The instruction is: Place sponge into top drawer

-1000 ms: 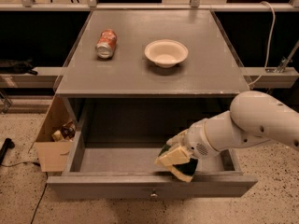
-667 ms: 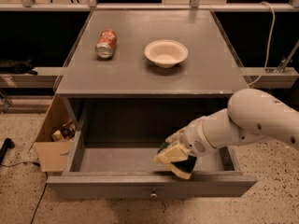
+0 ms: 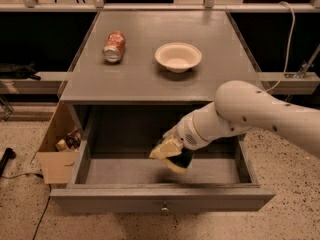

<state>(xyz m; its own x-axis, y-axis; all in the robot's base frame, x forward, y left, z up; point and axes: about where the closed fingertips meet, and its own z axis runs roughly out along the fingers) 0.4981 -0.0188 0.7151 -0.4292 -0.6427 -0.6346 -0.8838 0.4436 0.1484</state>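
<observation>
Claw (image 3: 176, 157) clamped on sponge (image 3: 166, 149) (yellow foam showing), within open top drawer (image 3: 160, 198).

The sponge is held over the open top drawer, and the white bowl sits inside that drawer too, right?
Not quite. The camera view shows the white bowl on the cabinet top, not in the top drawer. The end effector does hold the sponge over that open drawer.

On cabinet top (image 3: 150, 81), can (image 3: 114, 46) left of bowl (image 3: 178, 57), tool (image 3: 175, 152) with sponge (image 3: 167, 149) in top drawer (image 3: 160, 200) below
</observation>
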